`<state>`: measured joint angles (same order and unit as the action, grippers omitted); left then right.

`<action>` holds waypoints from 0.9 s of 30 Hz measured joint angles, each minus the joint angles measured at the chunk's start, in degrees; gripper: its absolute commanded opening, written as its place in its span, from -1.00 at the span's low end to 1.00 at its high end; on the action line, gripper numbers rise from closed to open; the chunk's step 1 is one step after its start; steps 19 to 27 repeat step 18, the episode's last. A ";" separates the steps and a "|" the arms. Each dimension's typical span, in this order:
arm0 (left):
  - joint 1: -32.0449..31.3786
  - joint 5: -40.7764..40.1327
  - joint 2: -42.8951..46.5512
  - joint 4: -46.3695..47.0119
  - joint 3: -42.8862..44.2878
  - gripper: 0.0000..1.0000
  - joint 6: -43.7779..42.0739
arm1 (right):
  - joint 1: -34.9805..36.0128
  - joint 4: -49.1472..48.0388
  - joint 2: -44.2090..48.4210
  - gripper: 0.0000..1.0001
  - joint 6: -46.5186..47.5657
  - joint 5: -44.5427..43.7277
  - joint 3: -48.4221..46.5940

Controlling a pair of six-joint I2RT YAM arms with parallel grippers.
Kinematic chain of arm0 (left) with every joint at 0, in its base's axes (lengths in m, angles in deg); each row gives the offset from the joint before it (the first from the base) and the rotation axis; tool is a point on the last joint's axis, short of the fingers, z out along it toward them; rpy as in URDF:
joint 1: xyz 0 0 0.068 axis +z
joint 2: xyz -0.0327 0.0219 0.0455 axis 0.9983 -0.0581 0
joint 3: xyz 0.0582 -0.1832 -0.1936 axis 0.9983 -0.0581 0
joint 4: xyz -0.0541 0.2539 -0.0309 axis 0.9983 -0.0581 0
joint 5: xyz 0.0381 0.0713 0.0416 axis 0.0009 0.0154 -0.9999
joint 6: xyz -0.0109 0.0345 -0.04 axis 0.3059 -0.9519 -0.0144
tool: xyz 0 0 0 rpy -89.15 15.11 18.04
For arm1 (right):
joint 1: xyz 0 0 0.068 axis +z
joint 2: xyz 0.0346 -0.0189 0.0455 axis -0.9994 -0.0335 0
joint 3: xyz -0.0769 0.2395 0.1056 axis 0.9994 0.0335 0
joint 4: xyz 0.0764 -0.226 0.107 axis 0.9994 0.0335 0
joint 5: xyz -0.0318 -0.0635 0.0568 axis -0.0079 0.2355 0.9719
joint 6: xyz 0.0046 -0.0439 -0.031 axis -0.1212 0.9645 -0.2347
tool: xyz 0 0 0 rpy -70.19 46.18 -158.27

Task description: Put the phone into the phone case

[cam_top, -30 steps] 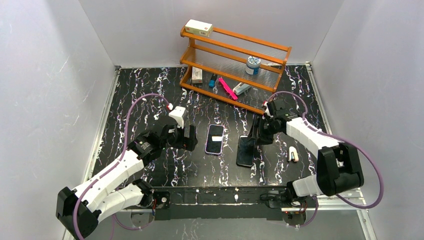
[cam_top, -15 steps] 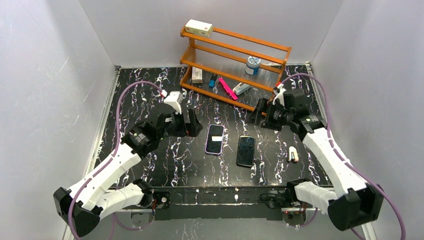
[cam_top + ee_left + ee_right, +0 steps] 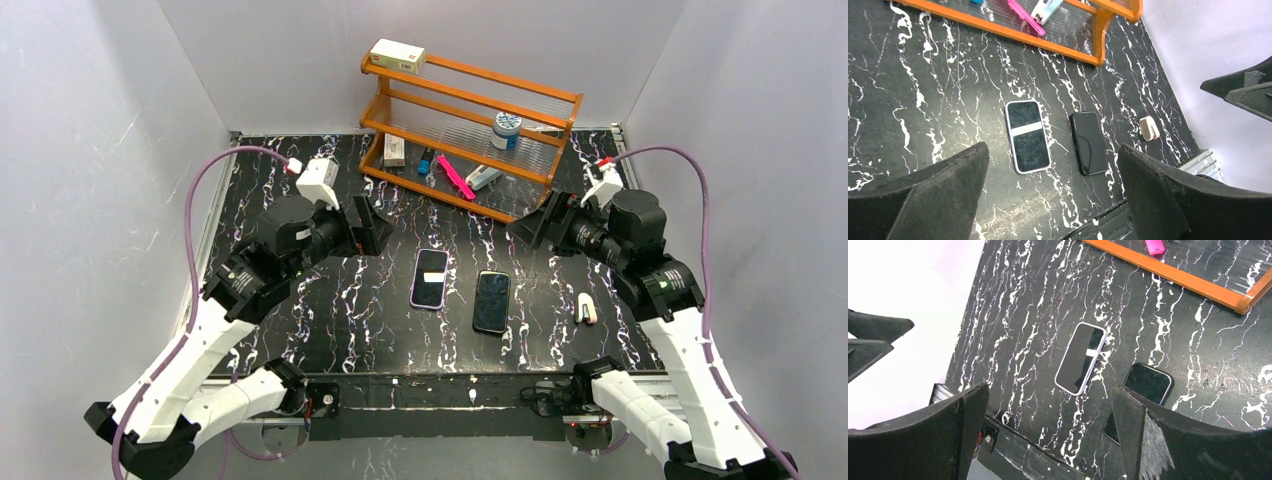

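Observation:
The black phone [image 3: 491, 301] lies flat and face up on the marbled table, right of centre. It also shows in the left wrist view [image 3: 1089, 142] and in the right wrist view [image 3: 1149, 384], where a finger partly hides it. A dark rim runs round its glossy face; I cannot tell whether that is the phone case, and no separate case shows. My left gripper [image 3: 370, 225] is open, empty and raised, left of and behind the phones. My right gripper [image 3: 530, 228] is open, empty and raised, behind and right of the black phone.
A lavender-edged phone [image 3: 430, 278] with a white reflection lies just left of the black phone. A small white item [image 3: 587, 308] lies to the right. An orange wooden rack [image 3: 470, 110] with a box, a jar and small tools stands at the back.
My right gripper has left the black phone and risen back to the right. My left gripper has risen. Both phones lie still.

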<state>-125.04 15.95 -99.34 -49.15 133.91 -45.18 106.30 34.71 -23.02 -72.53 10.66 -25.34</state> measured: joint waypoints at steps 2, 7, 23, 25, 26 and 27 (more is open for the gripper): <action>0.02 -0.61 1.07 -0.37 0.09 0.96 -0.48 | 0.00 -0.02 1.16 0.97 -0.50 -0.46 0.02; 0.00 -2.34 2.43 -1.62 0.11 0.96 -1.31 | 0.00 0.02 2.93 0.97 -1.05 -1.36 0.02; 0.02 -5.66 2.49 -2.91 0.24 0.96 -2.29 | 0.00 0.04 3.15 0.97 -1.16 -2.12 -0.09; 0.02 -5.66 2.49 -2.91 0.24 0.96 -2.29 | 0.00 0.04 3.15 0.97 -1.16 -2.12 -0.09; 0.02 -5.66 2.49 -2.91 0.24 0.96 -2.29 | 0.00 0.04 3.15 0.97 -1.16 -2.12 -0.09; 0.02 -5.66 2.49 -2.91 0.24 0.96 -2.29 | 0.00 0.04 3.15 0.97 -1.16 -2.12 -0.09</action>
